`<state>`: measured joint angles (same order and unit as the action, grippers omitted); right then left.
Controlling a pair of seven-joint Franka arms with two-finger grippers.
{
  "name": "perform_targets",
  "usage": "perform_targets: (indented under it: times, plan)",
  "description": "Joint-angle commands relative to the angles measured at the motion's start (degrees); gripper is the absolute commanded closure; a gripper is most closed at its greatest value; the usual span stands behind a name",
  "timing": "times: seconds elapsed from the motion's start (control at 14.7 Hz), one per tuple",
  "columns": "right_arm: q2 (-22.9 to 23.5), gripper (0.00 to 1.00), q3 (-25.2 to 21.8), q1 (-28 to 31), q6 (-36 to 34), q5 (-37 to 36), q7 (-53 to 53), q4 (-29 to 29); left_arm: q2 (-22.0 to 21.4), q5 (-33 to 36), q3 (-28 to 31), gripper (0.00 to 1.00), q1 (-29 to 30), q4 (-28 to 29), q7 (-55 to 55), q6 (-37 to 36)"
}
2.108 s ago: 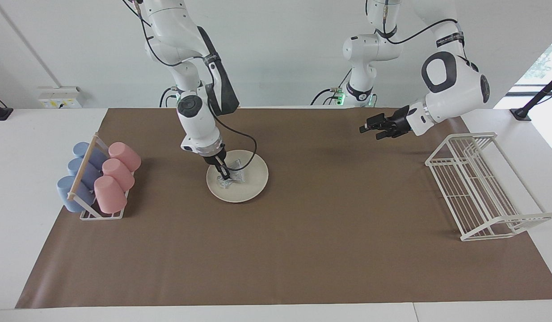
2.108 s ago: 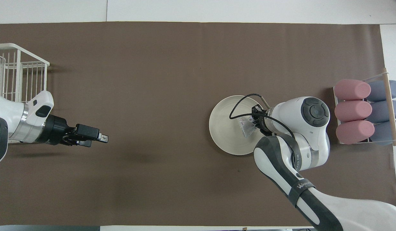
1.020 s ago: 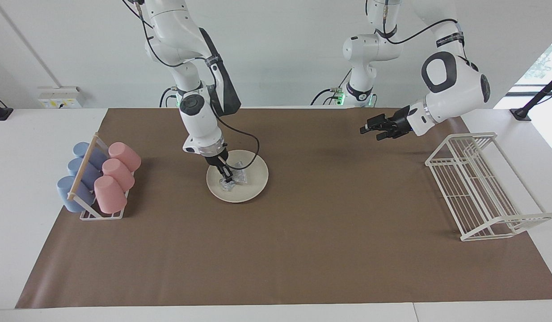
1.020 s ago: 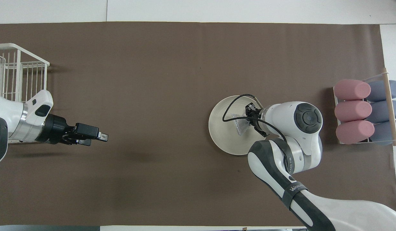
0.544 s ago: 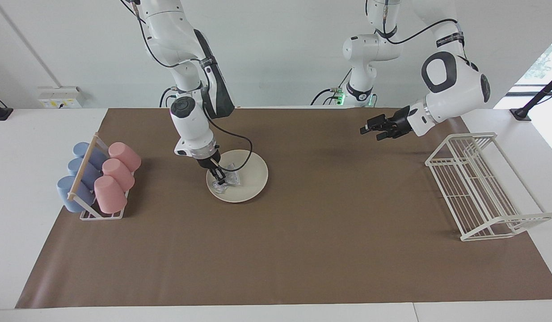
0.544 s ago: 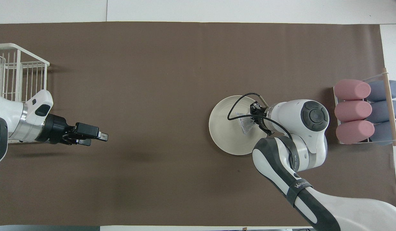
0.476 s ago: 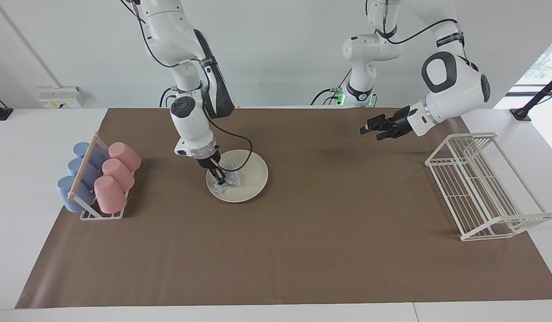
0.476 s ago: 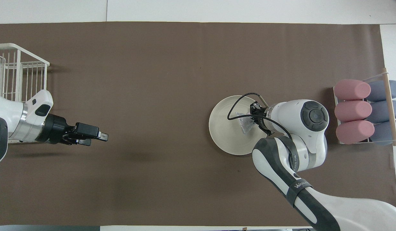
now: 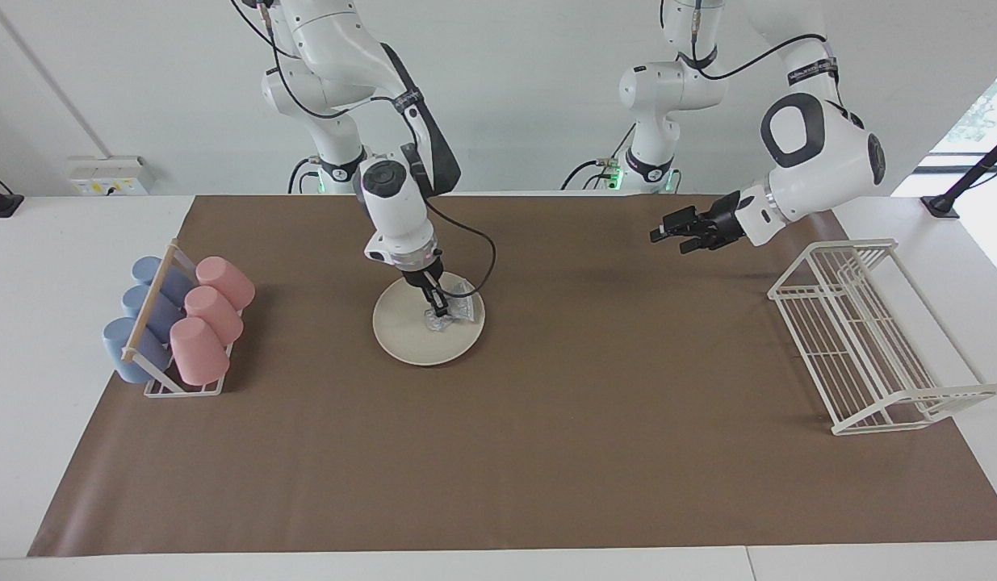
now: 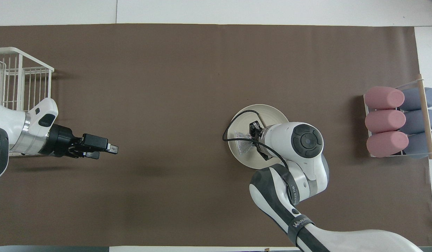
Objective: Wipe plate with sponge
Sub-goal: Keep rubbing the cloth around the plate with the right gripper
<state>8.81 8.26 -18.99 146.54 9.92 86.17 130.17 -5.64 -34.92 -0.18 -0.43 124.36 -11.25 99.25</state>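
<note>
The cream-white plate (image 9: pixel 413 332) lies on the brown mat, toward the right arm's end of the table; it also shows in the overhead view (image 10: pixel 268 111). My right gripper (image 9: pixel 438 311) is shut on the silvery-grey sponge (image 9: pixel 458 313) and presses it on the plate, on the part toward the left arm's end. In the overhead view the sponge (image 10: pixel 242 144) sits at the plate's edge and the right gripper (image 10: pixel 253 139) is partly hidden by the wrist. My left gripper (image 9: pixel 666 233) waits in the air over the mat near the wire rack; it also shows in the overhead view (image 10: pixel 111 150).
A white wire rack (image 9: pixel 869 339) stands at the left arm's end of the table. A holder with pink and blue cups (image 9: pixel 179 321) stands at the right arm's end. The brown mat (image 9: pixel 546 452) covers most of the table.
My right gripper has swept the sponge across the plate, from the side toward the cup holder to the side toward the left arm's end. The left arm has not moved.
</note>
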Motion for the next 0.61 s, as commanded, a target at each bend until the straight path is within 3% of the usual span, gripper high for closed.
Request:
perform_targets:
  times: [0.0, 0.54]
  plan:
    - [1.5, 1.00, 0.3, -0.8, 0.8, 0.4, 3.2, 0.9, -0.3, 1.2, -0.2, 0.00, 0.1, -0.2, 1.1, 0.6]
    - [2.2, 1.00, 0.2, -3.8, 2.7, 0.4, 8.4, -0.7, -0.3, 1.2, -0.3, 0.00, 0.1, -0.2, 0.9, 0.6]
